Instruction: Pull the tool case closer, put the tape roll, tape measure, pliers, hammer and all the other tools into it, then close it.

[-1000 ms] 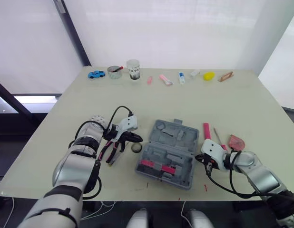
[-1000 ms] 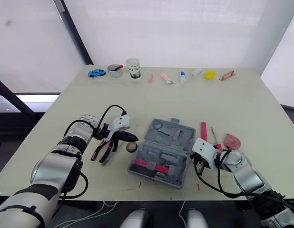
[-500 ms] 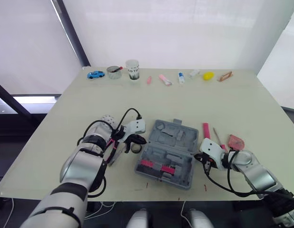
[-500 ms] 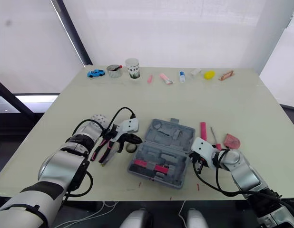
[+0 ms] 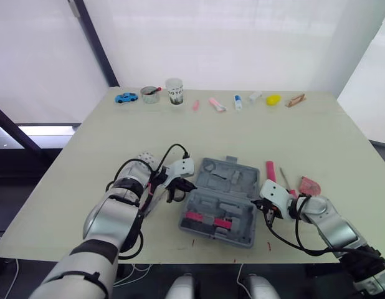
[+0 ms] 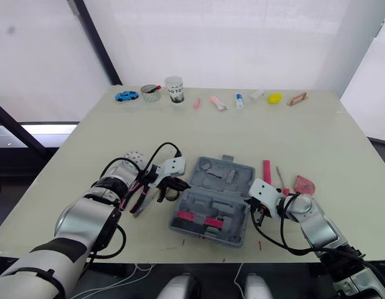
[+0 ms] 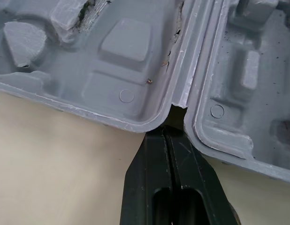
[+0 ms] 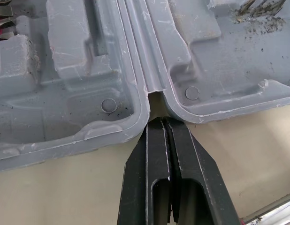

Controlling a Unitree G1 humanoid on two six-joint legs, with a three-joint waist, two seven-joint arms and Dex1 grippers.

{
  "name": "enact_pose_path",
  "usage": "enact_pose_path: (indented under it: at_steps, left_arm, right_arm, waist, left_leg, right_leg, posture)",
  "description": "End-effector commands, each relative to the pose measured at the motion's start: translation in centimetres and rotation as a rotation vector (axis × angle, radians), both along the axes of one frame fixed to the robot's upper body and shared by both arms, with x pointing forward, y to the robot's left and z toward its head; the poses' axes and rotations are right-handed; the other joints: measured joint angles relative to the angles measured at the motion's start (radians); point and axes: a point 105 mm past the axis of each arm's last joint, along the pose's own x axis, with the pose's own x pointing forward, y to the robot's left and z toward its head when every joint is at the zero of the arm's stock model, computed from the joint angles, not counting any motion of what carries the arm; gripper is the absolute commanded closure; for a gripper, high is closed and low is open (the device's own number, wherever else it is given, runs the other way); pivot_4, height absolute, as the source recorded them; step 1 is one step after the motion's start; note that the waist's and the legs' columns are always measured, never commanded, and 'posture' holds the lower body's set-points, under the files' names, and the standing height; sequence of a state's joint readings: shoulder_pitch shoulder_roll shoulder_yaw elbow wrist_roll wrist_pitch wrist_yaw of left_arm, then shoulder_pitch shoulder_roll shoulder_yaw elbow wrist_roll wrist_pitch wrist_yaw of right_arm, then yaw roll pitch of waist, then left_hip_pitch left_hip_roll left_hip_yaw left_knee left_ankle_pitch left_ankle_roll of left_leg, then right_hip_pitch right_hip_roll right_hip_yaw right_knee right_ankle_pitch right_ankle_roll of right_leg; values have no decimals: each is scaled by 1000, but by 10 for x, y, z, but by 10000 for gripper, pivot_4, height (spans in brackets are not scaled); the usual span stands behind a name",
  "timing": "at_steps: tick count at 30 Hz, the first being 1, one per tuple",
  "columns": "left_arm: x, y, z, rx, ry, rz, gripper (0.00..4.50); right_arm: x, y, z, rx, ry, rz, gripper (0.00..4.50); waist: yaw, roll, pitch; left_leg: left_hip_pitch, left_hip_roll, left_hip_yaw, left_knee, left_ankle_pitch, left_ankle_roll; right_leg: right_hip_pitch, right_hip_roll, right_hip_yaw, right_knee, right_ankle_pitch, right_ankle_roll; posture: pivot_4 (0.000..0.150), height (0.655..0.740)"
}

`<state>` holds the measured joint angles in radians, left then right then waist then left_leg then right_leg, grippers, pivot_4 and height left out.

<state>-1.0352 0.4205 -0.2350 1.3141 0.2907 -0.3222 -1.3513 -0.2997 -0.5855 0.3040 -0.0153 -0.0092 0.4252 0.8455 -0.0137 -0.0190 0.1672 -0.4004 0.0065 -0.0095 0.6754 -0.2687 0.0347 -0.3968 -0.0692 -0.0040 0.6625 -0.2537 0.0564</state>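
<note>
The left gripper [image 7: 169, 128] had swung from the pliers [image 6: 140, 200] to the open tool case [image 5: 225, 199], its fingers closed and empty at the hinge like the right gripper [image 8: 160, 121], seemingly ready to pull.

The pale table [image 5: 255, 137] in front of me carries an open grey tool case [image 5: 233, 180], lying flat near the near edge, about at the middle. Just left of the case lie pliers [image 6: 137, 203] with pink handles. To its right a pink-handled tool [image 5: 268, 171], a thin screwdriver [image 5: 283, 178] and a reddish flat piece [image 5: 309, 185] lie side by side. Along the far edge runs a row, from my left: a blue toy car [image 5: 125, 98], a small glass bowl [image 5: 149, 94], a printed cup [image 5: 174, 91], a pink stick [image 5: 195, 104], a pink tube [image 5: 216, 104], a small white bottle [image 5: 238, 102], a white bit [image 5: 255, 96], a yellow lump [image 5: 273, 99] and a brownish piece [image 5: 295, 99].
</note>
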Motion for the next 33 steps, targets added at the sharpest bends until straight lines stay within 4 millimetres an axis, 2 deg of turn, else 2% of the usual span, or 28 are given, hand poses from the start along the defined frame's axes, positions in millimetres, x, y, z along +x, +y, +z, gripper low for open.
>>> enact_pose_path:
  at_steps: [1, 10, 24, 33]
  left_arm:
    - [-6, -10, -1, -36, 34, -46, 45000]
    - [-23, -16, -7, -78, 138, -118, 45000]
    - [-43, -23, -14, -104, 172, -199, 45000]
    - [-69, -27, -24, -90, 167, -228, 45000]
  right_arm:
    - [-1, 6, 16, 27, -44, 41, 44583]
    - [-16, 0, 9, 43, 18, 61, 44583]
    - [-26, -7, 10, 34, 39, 100, 44583]
    - [-41, -9, 7, 38, 77, 136, 44583]
  waist:
    - [0, 0, 0]
    - [1, 0, 0]
    - [2, 0, 0]
    - [4, 0, 0]
  left_leg:
    - [0, 0, 0, 0, 0, 0]
    - [0, 0, 0, 0, 0, 0]
    - [0, 0, 0, 1, 0, 0]
    - [0, 0, -1, 1, 0, 0]
  right_leg:
    - [0, 0, 0, 0, 0, 0]
    - [0, 0, 0, 0, 0, 0]
    - [0, 0, 0, 0, 0, 0]
    - [1, 0, 1, 1, 0, 0]
  posture:
    - [1500, 7400]
    - [1500, 7400]
    - [1500, 7400]
    - [1500, 7400]
